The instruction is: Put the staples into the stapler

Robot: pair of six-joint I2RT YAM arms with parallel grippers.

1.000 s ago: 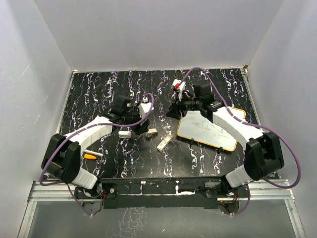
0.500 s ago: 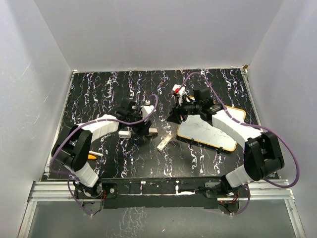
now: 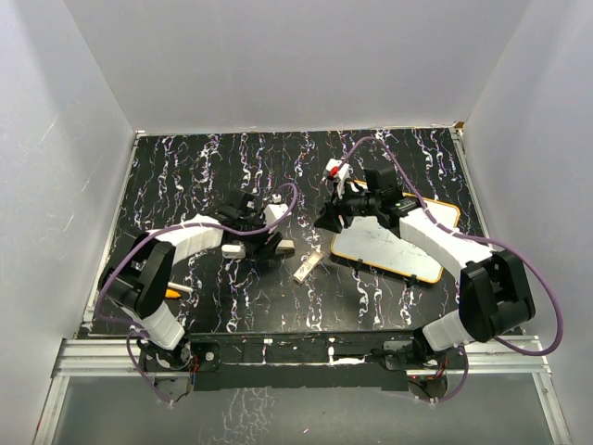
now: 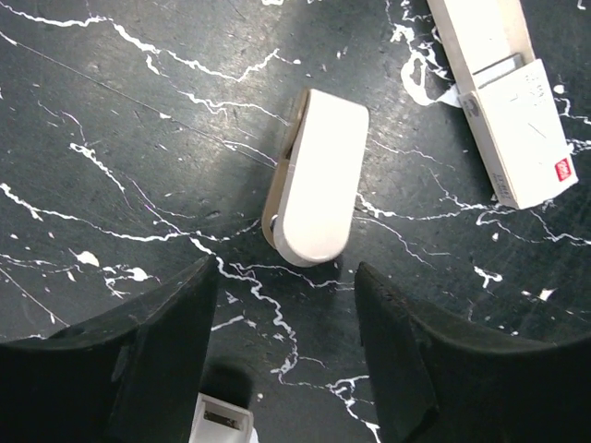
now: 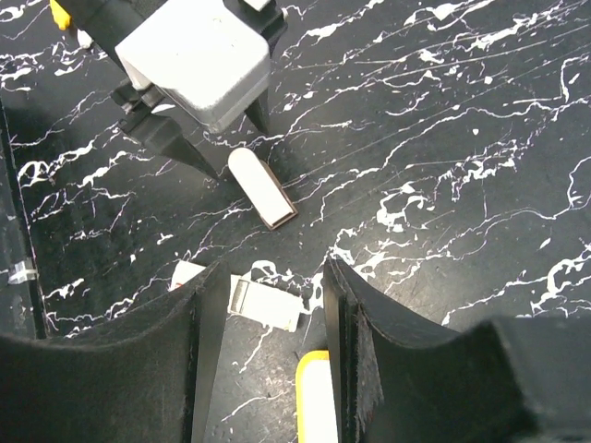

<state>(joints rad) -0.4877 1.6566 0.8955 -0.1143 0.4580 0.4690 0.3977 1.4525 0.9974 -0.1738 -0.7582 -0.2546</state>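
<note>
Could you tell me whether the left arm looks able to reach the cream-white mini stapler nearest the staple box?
Probably yes: the open left gripper hovers just short of the cream-white mini stapler, nothing lies between, and the pale staple box sits apart.

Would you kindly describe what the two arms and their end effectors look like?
The left arm and right arm both have white shells with black joints. A purple cable loops along each. The left end effector and right end effector each carry two broad, matte black fingers that taper towards the tip.
</note>
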